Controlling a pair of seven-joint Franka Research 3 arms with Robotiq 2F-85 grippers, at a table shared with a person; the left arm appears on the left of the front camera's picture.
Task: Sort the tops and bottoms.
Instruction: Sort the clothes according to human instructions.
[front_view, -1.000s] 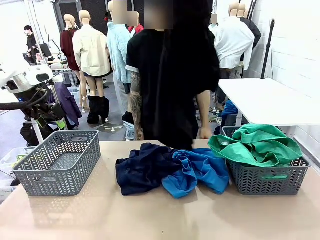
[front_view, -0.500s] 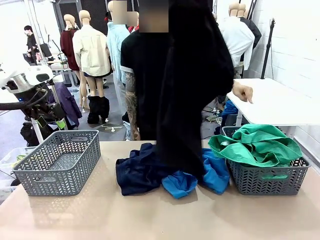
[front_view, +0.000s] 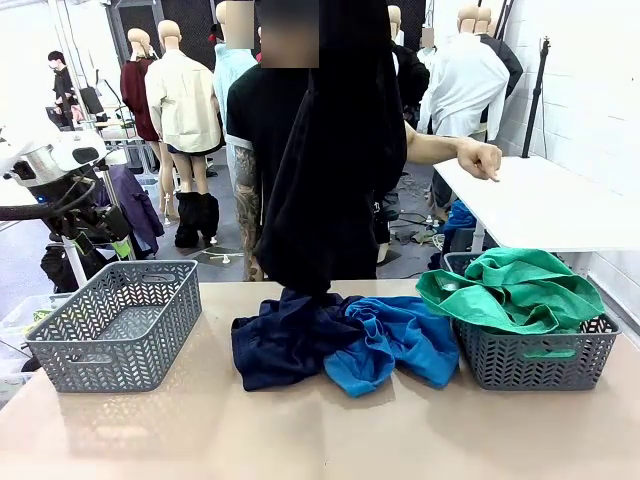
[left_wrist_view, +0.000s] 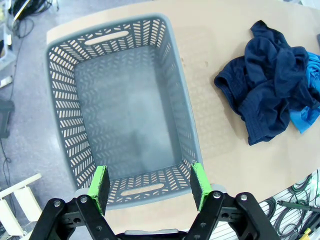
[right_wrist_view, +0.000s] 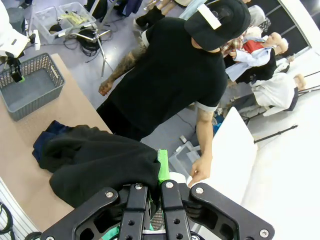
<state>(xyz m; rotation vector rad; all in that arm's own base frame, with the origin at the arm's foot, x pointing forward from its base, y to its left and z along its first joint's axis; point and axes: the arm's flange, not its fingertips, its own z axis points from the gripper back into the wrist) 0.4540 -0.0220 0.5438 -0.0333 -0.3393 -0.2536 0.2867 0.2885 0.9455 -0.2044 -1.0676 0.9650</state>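
Black garment (front_view: 330, 200) hangs high over the counter (front_view: 300, 430), clenched in right pincer (right_wrist_view: 159, 167); left pincer (left_wrist_view: 148, 186) released above grey basket (left_wrist_view: 60, 110); likely trouble: trailing hem catches navy garment (front_view: 285, 335) below, dragging it along.

Left gripper (left_wrist_view: 147, 176) points straight down, green-padded fingers (left_wrist_view: 99, 182) spread wide with nothing between them; right gripper (right_wrist_view: 161, 161) is raised high, wrist angled downward, fingers pinched tight together on the black garment (right_wrist_view: 100, 160).
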